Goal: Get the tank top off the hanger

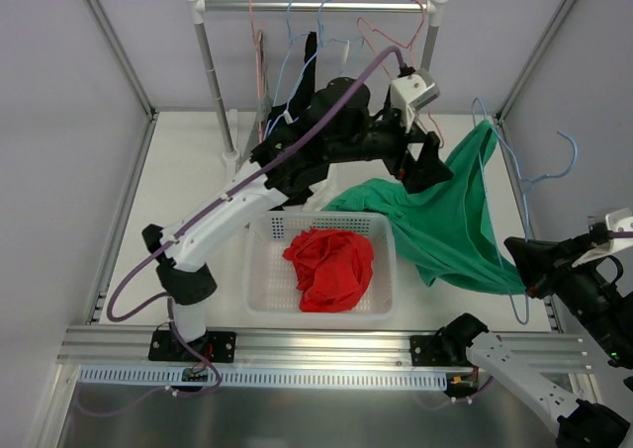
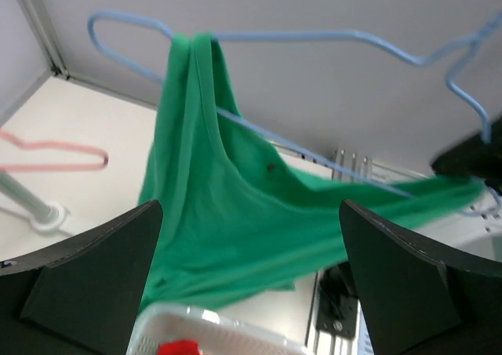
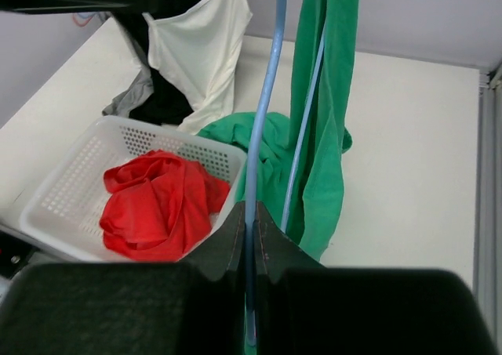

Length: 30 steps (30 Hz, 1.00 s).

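— What was in the basket (image 1: 255,270)?
— One crumpled red garment (image 1: 331,267), heaped in its middle.

— And the green tank top (image 1: 450,225)?
— To the right of the basket, bunched over one end of the blue hanger (image 3: 264,108). Its hem trailed down against the basket's far right corner.

— The claws?
— The right gripper (image 3: 249,214), further right of the basket, was pinched together on the hanger's wire. The left gripper (image 1: 431,176) hung above the basket's far right corner with its fingers spread wide and the cloth beyond them.

— Did any camera see something the others missed?
— Only the right wrist camera showed the pinch plainly. The left wrist and top cameras both showed a pink hanger (image 2: 55,155).

— Room to move?
— Bare tabletop (image 3: 408,135) ran from the green tank top out to the enclosure rail (image 3: 486,175).
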### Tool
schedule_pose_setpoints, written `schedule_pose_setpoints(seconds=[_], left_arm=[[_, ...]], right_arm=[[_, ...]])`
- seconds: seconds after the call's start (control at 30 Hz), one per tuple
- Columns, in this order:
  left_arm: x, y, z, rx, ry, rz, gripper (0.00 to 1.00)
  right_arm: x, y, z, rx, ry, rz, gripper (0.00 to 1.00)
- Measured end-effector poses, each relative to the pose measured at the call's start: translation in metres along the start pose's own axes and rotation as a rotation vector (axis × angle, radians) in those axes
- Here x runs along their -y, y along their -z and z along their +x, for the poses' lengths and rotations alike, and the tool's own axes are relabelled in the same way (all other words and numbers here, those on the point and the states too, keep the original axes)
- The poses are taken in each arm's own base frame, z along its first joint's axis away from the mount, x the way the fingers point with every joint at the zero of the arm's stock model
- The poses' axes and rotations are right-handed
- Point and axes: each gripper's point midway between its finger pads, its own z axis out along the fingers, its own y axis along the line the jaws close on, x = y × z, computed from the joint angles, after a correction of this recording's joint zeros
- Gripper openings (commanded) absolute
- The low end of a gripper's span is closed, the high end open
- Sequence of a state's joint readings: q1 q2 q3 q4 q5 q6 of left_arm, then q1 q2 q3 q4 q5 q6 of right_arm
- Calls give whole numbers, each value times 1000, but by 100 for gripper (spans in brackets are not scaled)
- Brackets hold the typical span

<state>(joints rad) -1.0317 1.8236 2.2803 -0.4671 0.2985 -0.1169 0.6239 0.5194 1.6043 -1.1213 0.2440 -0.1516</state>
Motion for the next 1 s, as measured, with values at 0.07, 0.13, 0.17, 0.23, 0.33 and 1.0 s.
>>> schedule_pose_setpoints(seconds=[0.07, 0.13, 0.17, 0.23, 0.33, 1.0], left_arm=[[-3, -19, 1, 16, -11, -4, 99], [-7, -36, 7, 20, -15, -2, 99], [-9, -42, 10, 21, -15, -2, 98], [-13, -54, 17, 20, -13, 0, 95], [-18, -67, 23, 27, -11, -1, 88], [-31, -81, -6, 181, 19, -78, 0]], right_arm=[[-4, 7, 4, -14, -12, -29, 0], [-9, 12, 8, -31, -23, -60, 0], [-11, 15, 9, -37, -29, -74, 0], [-13, 20, 11, -45, -36, -95, 0], [-15, 28, 13, -50, -42, -116, 0], [-9, 64, 6, -16, -48, -131, 0]])
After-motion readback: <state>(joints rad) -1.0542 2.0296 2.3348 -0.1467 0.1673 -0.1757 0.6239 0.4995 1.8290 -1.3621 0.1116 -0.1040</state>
